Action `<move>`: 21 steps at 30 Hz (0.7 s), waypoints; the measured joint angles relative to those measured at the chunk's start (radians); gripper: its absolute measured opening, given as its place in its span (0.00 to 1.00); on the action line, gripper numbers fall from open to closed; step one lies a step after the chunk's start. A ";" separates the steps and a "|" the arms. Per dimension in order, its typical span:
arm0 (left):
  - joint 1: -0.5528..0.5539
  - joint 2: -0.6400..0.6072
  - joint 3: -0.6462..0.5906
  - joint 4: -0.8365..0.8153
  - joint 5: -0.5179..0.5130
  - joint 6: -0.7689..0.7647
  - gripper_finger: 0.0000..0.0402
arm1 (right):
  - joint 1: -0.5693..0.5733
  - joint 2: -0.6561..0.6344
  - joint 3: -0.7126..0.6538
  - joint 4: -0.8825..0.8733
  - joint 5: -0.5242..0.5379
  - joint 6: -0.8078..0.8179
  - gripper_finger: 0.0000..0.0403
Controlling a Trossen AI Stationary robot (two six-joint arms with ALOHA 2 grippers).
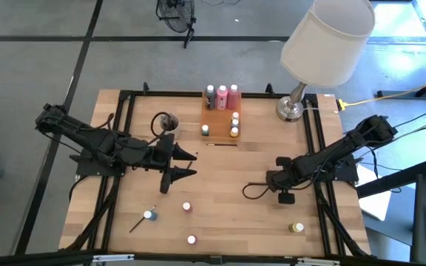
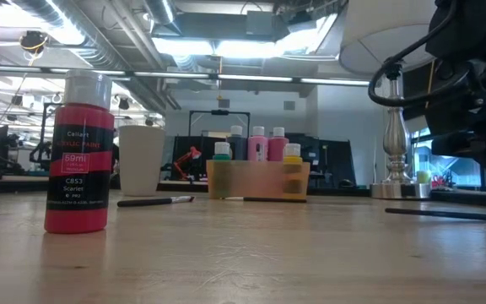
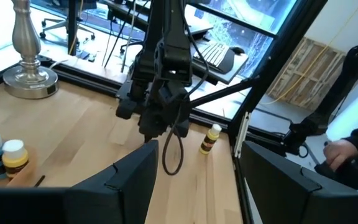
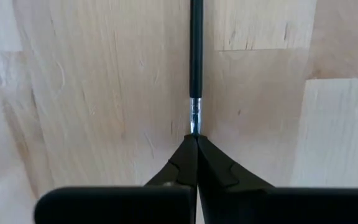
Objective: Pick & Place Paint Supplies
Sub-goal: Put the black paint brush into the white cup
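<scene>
Scarlet paint bottle (image 2: 78, 152), white-capped with a dark label, stands second closest to the low camera, well in front of the orange tray (image 2: 258, 180); another pink and dark bottle is cut off at that view's edge.

Right gripper (image 4: 196, 138): jaws fully closed, tips pinched on the metal ferrule of a thin dark paintbrush (image 4: 196, 50) lying flat on the wooden table (image 4: 92, 87). Bristles are hidden between the fingers. In the high view this gripper (image 1: 276, 179) sits low on the table, well in front of and right of the tray (image 1: 214, 118).

Left gripper (image 1: 189, 163): jaws part open, holding nothing, above the table in front of and left of the tray.

Three tall bottles (image 1: 222, 97) stand at the tray's rear; small pots (image 1: 234, 124) stand at its front. A second brush (image 1: 221, 144) lies just in front of the tray. A round cup (image 1: 169, 123) sits left of it, a lamp (image 1: 302, 70) right of it. Loose pots lie well in front of the tray: blue (image 1: 149, 215), two pink (image 1: 186, 207), yellow (image 1: 296, 228); a third brush (image 1: 137, 223) touches the blue one. Pot labels are too small to read
</scene>
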 joint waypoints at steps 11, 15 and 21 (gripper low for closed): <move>0.000 0.000 0.000 0.010 0.013 -0.028 0.56 | 0.000 -0.001 0.028 -0.011 0.004 0.002 0.00; -0.001 0.000 0.000 0.010 0.016 -0.029 0.56 | -0.007 -0.002 0.029 -0.016 0.004 0.001 0.00; -0.001 0.000 0.000 0.010 0.017 -0.029 0.56 | -0.058 -0.004 0.096 -0.061 0.073 0.001 0.00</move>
